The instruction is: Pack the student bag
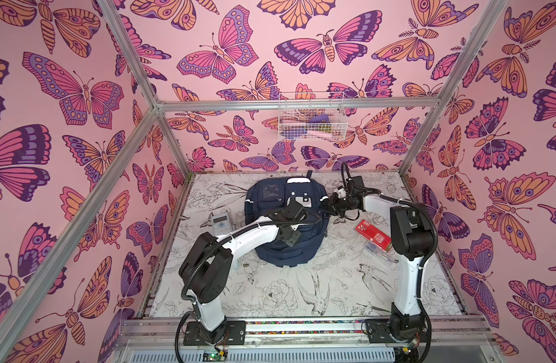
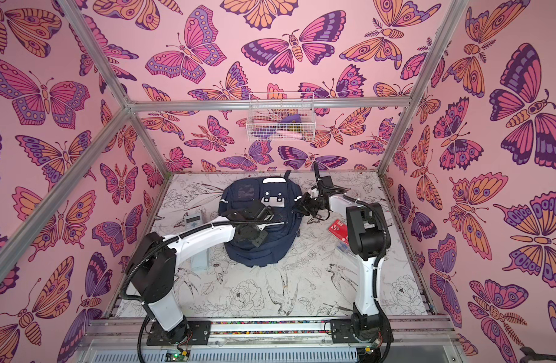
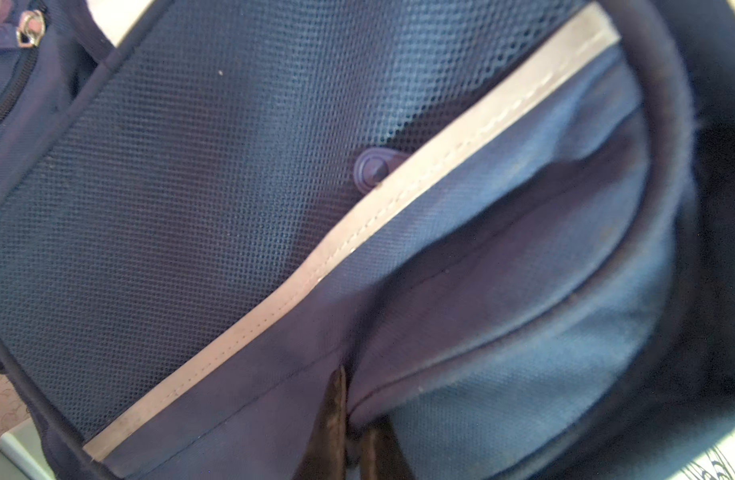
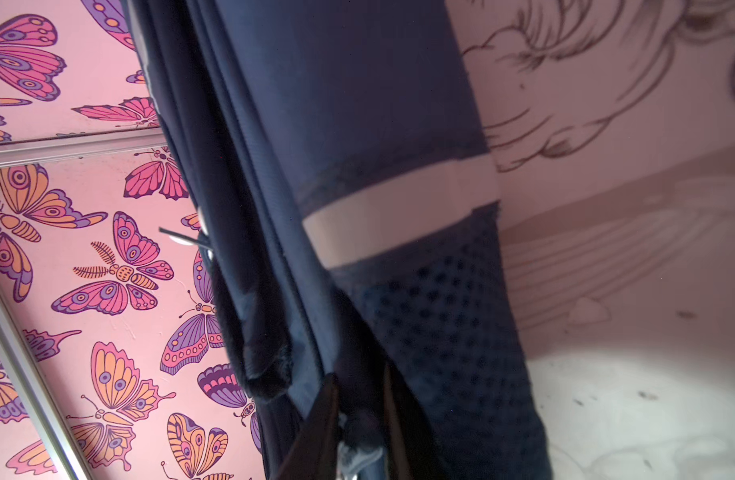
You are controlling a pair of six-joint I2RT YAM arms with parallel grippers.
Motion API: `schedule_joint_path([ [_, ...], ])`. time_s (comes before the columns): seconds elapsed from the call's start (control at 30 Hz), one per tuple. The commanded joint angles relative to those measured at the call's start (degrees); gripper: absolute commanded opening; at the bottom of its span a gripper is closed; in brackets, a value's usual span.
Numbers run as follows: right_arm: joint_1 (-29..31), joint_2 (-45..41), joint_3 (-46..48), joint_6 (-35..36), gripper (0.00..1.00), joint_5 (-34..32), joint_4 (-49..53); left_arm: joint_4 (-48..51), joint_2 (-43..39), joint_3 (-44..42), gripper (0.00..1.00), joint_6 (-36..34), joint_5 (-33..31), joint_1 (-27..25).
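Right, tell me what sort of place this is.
Likely a robot test cell, not a real room: aluminium frame with butterfly-print walls, left arm and right arm bolted to a rail, student bag on a printed table.

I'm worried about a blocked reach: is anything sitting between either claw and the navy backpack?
Nothing visible does. The left claw is pinched shut on the student bag fabric; the right claw sits against the bag's side, fabric between its fingers.

One student bag (image 1: 289, 254), two robot arms (image 1: 248, 234) (image 1: 380, 201), one calculator (image 1: 220, 222), one red box (image 1: 372, 235), one wire basket (image 1: 301, 133)
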State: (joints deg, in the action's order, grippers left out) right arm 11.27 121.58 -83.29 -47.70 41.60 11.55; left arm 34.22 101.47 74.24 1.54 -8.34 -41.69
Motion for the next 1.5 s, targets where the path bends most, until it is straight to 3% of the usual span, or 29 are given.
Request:
schedule_joint_path([
  [0.0,-0.28,-2.76,1.06,1.58,0.16,-0.46,1.23,0.75,-1.63,-1.48,0.0,1.73,0.25,0.68],
  [0.37,-0.28,-6.38,1.02,7.19,0.01,-3.2,3.96,0.49,-1.81,-2.59,0.0,2.33,1.04,0.66],
  [0.57,-0.02,-8.14,-0.03,13.42,0.12,-9.67,9.64,0.5,-2.24,-3.09,0.0,2.26,1.28,0.69],
  [0.73,0.4,-7.61,-0.54,15.47,0.11,-11.17,11.61,0.58,-2.44,-3.57,0.0,1.23,2.01,0.74],
  [0.83,1.11,-7.79,-0.9,16.62,0.19,-12.68,12.96,0.58,-2.6,-3.57,0.0,0.8,2.19,0.74],
  [1.07,1.8,-7.76,-2.12,17.95,0.21,-14.19,15.11,0.58,-2.59,-3.5,0.0,0.54,2.47,0.73],
  [1.17,1.81,-7.75,-2.23,18.1,0.15,-14.0,14.99,0.58,-2.53,-3.42,0.0,0.66,2.52,0.71],
  [1.3,1.89,-8.42,-2.32,18.1,0.14,-14.45,15.09,0.58,-2.29,-3.28,0.0,0.77,3.13,0.71],
  [1.4,2.09,-9.29,-2.11,18.04,0.02,-14.03,15.26,0.6,-2.07,-3.11,0.0,0.76,3.07,0.74],
  [1.47,2.59,-10.71,-1.6,18.02,0.0,-14.09,15.04,0.54,-2.14,-2.87,0.0,1.05,3.64,0.97],
])
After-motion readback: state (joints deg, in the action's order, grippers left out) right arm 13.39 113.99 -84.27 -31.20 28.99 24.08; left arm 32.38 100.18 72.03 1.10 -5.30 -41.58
